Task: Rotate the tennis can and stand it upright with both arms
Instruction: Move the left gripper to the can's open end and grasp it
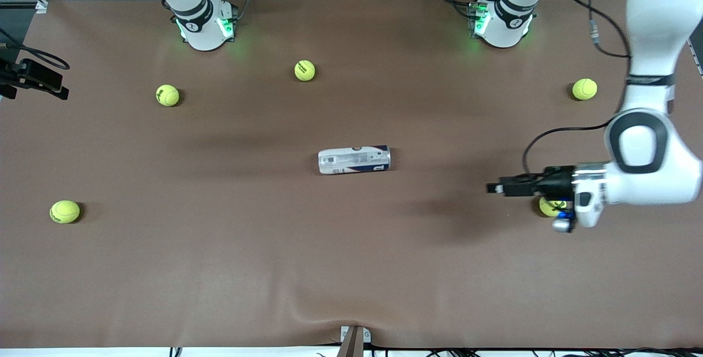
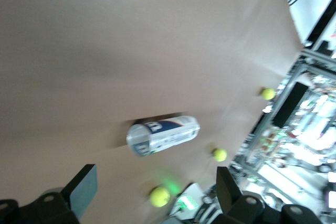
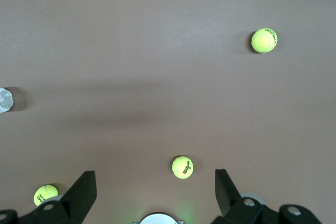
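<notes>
Near the middle of the table (image 1: 351,269) lies the tennis can (image 1: 354,160), on its side, its long axis running between the two arms' ends of the table. Its label is white and navy, and the left wrist view shows the clear round end and the "W" logo on the navy band. Nothing touches the can.

Five tennis balls sit on the brown table, all well apart from the can. One ball (image 1: 305,70) lies farther from the front camera than the can, between the two bases. A second ball (image 1: 167,95) lies toward the right arm's end, near that arm's base. A third ball (image 1: 65,211) lies at the right arm's end, nearer to the front camera than the can. A fourth ball (image 1: 584,89) lies toward the left arm's end. A fifth ball (image 1: 551,206) lies partly hidden under the left arm's wrist.

The left gripper (image 1: 495,188) hangs in the air over the left arm's end of the table, pointing sideways toward the can, apart from it. Its fingers (image 2: 84,188) stand spread, with nothing between them.

The right gripper (image 3: 155,190) appears at the left edge of the front view and in the right wrist view, looking down on the table from above. Its fingers (image 3: 86,188) stand spread and hold nothing.
</notes>
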Robot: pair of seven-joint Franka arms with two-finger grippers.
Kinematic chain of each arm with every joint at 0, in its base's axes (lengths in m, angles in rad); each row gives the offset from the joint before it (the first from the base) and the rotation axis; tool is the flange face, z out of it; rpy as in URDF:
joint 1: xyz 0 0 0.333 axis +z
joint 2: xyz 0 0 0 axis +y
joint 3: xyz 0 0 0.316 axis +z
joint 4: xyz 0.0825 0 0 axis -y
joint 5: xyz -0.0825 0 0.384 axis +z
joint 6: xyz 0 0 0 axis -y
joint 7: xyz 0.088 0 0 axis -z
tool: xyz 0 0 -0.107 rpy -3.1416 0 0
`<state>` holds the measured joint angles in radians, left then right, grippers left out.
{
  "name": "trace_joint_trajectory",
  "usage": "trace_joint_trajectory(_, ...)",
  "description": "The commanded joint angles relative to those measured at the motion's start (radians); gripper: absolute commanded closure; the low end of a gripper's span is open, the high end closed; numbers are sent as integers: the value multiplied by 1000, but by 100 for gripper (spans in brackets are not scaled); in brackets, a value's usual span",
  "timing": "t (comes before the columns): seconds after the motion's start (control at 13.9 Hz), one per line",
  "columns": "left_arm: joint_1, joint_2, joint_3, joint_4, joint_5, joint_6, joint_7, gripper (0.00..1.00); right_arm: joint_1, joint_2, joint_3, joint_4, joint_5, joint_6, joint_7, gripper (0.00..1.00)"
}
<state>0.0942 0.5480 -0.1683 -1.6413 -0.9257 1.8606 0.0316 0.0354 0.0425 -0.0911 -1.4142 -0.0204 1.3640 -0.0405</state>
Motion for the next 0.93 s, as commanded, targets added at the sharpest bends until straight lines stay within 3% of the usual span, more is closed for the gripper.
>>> trace_joint_trajectory(0.0, -40, 48, -17, -29, -115, 84, 86, 0, -23, -29, 8, -23, -4, -3, 21, 0)
trace_joint_trajectory(0.29, -102, 147, -17, -47, -192, 188, 219, 0, -28, -29, 8, -22, 30, 6, 66, 0)
trace_joint_trajectory(0.5, -152, 133, -17, -162, -368, 269, 365, 0, -29, -29, 8, -23, 54, 33, 70, 0)
trace_joint_trajectory(0.86, -176, 79, -37, -236, -406, 284, 421, 0, -26, -21, 11, -25, 43, 37, 57, 0)
